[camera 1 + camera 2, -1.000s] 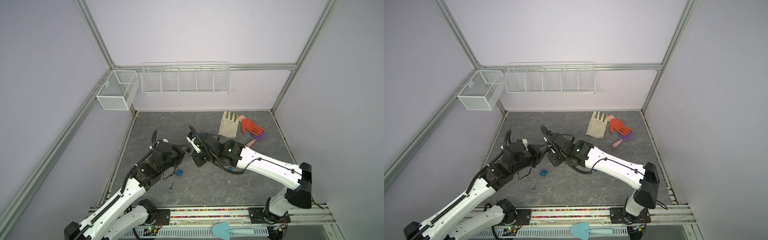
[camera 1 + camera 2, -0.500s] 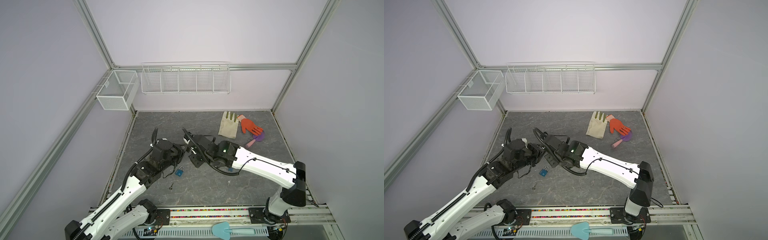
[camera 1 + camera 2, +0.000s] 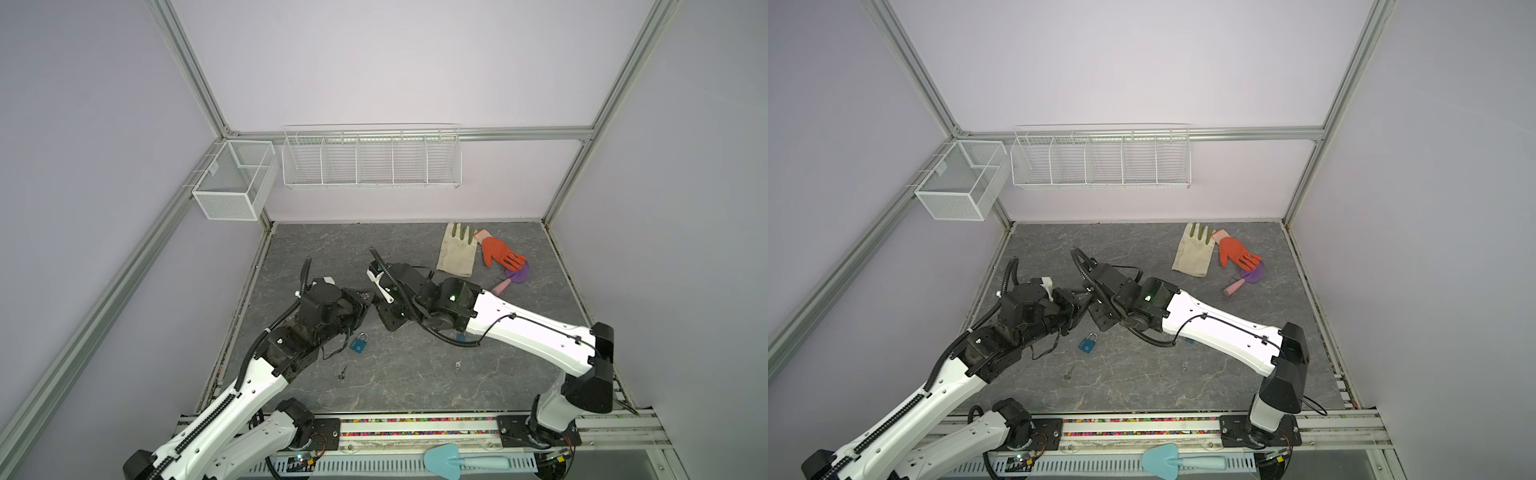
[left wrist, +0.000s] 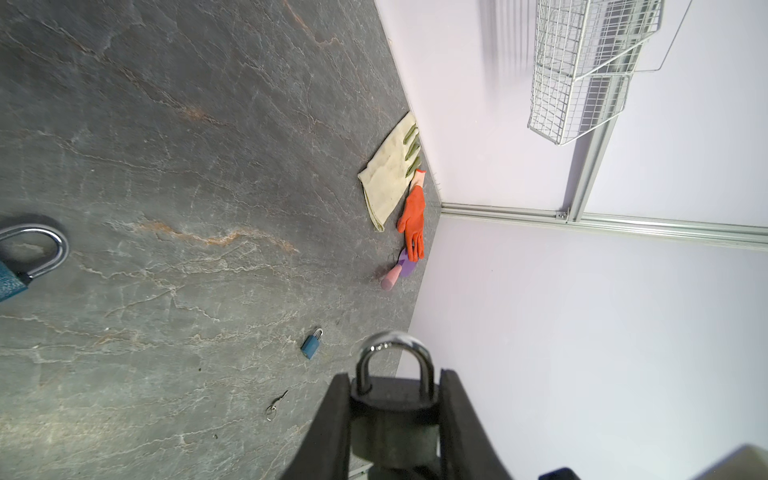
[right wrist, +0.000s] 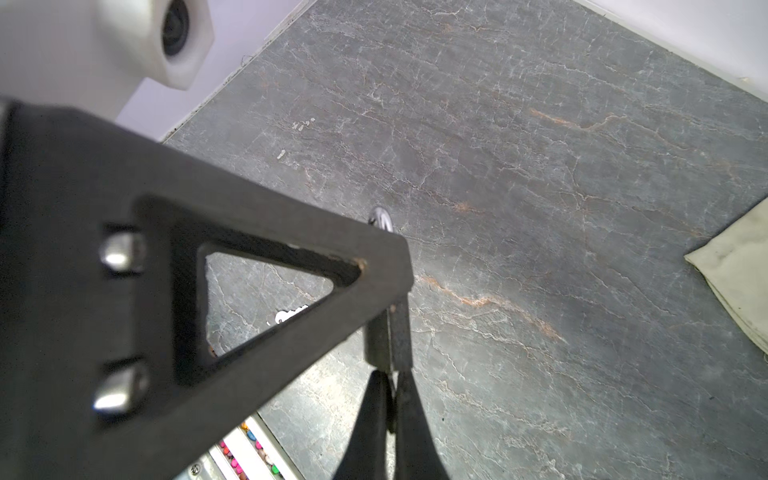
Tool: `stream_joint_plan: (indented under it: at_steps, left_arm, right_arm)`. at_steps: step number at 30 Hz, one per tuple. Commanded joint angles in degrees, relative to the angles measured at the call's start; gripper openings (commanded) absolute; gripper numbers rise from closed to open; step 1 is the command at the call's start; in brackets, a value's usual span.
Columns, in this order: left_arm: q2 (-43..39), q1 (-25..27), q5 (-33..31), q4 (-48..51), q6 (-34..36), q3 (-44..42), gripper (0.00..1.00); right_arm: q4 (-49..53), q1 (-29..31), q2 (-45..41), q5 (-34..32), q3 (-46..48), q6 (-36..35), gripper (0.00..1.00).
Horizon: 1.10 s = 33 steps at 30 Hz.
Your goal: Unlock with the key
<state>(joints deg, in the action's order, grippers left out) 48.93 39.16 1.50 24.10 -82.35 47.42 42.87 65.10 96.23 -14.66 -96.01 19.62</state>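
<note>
In the middle of the bench (image 3: 415, 386), the two claws meet tip to tip. The left claw (image 4: 395, 380) is part way closed and squeezes a black lock (image 4: 395, 409) by its two sides, up off the bench. The lock's silver loop sticks out past the fingers (image 4: 332, 415). The right claw (image 5: 389, 340) is closed tight, and its tips sit right against a finger of the left claw, close to the black lock. I cannot tell if a key is pinched between its tips, as that spot is hidden. A blue lock (image 3: 358, 343) lies flat on the bench just in front of the left claw. A key (image 3: 341, 374) lies near it, closer to the front edge and not touching it. A second blue lock (image 4: 311, 344) lies further right, partly under the right arm (image 3: 532, 332), with a second key (image 4: 276, 405) near it. By the back wall on the right lie a pale glove (image 3: 456, 249) and an orange glove (image 3: 496, 251). The orange glove's fingers rest on a purple tool (image 3: 517, 274).
</note>
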Motion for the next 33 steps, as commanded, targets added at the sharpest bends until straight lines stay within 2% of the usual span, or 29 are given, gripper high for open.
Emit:
stream_joint_plan:
  at_steps: [1,3,5,7,9,16,25,33]
  left_arm:
    - [-0.52,0.75,1.87,1.4,0.12,0.51,0.0]
    - [-0.41,0.75,2.01,0.89,0.26,0.54,0.0]
    - [-0.5,0.75,2.87,-1.2,0.17,-0.34,0.0]
    - [-1.13,0.75,3.02,-2.83,0.26,-1.36,0.0]
    - [-1.72,0.75,4.12,-6.15,-0.72,-3.19,0.0]
    - [-1.17,0.75,6.66,-7.6,1.67,-2.08,0.0]
    - [-1.66,0.72,8.31,-10.78,3.22,-2.68,0.0]
    - [-2.0,0.75,8.17,-12.3,3.49,-3.01,0.0]
  right_arm:
    - [-2.88,0.08,-0.17,-4.44,-1.42,0.0,0.06]
    - [-3.65,-0.23,-0.11,-2.82,-1.23,0.6,0.06]
    - [-6.44,-1.17,-1.2,2.5,0.44,2.1,0.07]
    - [-12.37,-2.94,-4.3,9.84,4.71,5.31,0.06]
    - [-18.83,-4.36,-7.59,14.31,9.13,8.38,0.06]
    - [-27.89,-7.46,-11.57,23.26,14.29,13.5,0.07]
    - [-33.94,-8.97,-13.35,28.07,17.3,18.89,0.06]
    - [-36.69,-9.51,-15.16,26.92,19.52,21.47,0.07]
